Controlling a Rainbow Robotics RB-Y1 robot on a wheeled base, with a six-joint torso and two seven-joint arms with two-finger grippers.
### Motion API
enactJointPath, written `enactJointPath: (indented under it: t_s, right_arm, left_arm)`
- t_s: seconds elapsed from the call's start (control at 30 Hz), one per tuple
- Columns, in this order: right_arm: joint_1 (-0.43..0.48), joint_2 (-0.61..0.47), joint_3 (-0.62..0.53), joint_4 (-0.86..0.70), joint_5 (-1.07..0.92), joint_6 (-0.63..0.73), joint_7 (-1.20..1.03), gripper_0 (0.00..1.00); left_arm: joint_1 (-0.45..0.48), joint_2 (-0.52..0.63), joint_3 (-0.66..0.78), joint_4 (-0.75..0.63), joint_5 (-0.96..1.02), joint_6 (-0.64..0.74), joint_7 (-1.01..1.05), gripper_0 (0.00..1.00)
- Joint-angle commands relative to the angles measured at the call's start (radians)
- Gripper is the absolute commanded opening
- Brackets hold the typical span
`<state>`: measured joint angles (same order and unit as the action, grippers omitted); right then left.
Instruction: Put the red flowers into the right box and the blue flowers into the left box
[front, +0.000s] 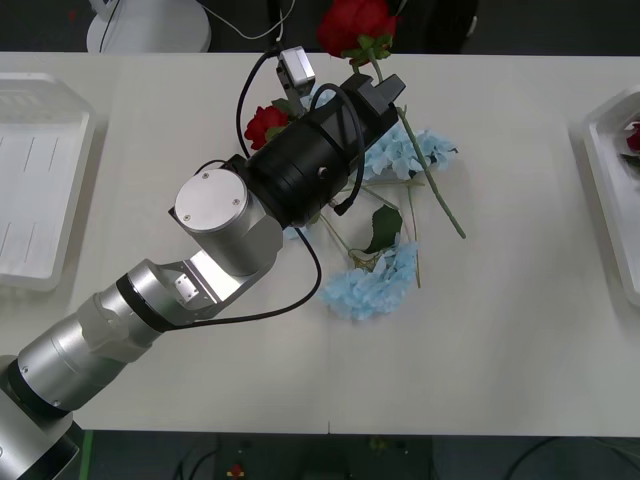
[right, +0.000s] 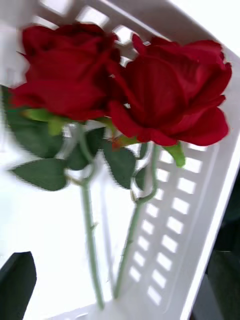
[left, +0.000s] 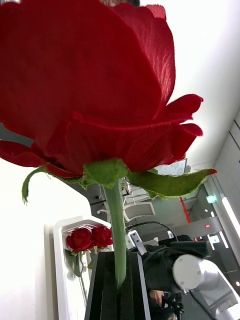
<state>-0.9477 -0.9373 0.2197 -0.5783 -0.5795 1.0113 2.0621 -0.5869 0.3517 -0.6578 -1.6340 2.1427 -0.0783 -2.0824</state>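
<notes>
We see the left gripper (front: 385, 88) near the middle of the table's (front: 520, 330) far edge, its black fingers (left: 107, 290) closed on the thin green stem of a red artificial rose (front: 357, 24) whose bloom stands above it, beyond the far edge. A second red bloom (front: 264, 126) shows on the left side of that arm's wrist; we cannot tell whether it rests on the table.

Two pale sky-blue hydrangea-like clusters lie on the table beside the arm: one (front: 408, 152) just under the gripper, the other (front: 375, 285) nearer the front edge, with green stems and dark leaves between them.

The shallow white translucent plastic tray at the left edge, the left box (front: 40, 170), has a ribbed floor. The matching tray at the right edge, the right box (front: 610, 190), holds two red roses (right: 125, 95) lying side by side, blooms touching.

One black finger (right: 17, 285) of the right gripper shows above that tray; that gripper's fingers stand wide open.
</notes>
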Motion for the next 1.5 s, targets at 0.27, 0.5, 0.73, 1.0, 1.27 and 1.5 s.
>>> enactJointPath:
  t_s: [0.27,0.5,0.73,1.0,1.27,1.5]
  right_arm:
    - [0.184,-0.132,-0.069,-0.417,-0.553,0.325,0.059,1.0]
    - [0.42,-0.13,-0.108,-0.692,-0.964,0.34,0.033,1.0]
    - [0.472,-0.115,-0.109,-0.752,-1.267,0.38,0.012,1.0]
    - [0.458,-0.089,-0.109,-0.845,-1.393,0.386,0.003,1.0]
    - [0.458,-0.015,-0.076,-0.937,-1.392,0.408,-0.008,1.0]
    - [0.458,0.092,-0.053,-0.971,-1.315,0.379,-0.019,1.0]
  left_arm:
    - [-0.047,-0.019,-0.011,-0.029,0.009,-0.009,0.013,0.0]
    - [-0.047,-0.019,-0.013,-0.029,0.009,-0.015,0.015,0.0]
    - [-0.047,-0.017,-0.009,-0.029,0.008,-0.02,0.015,0.0]
    - [-0.047,-0.017,-0.009,-0.029,0.008,-0.02,0.013,0.0]
    - [-0.047,-0.016,-0.008,-0.029,0.008,-0.026,0.013,0.0]
    - [-0.047,-0.016,-0.008,-0.029,0.011,-0.026,0.015,0.0]
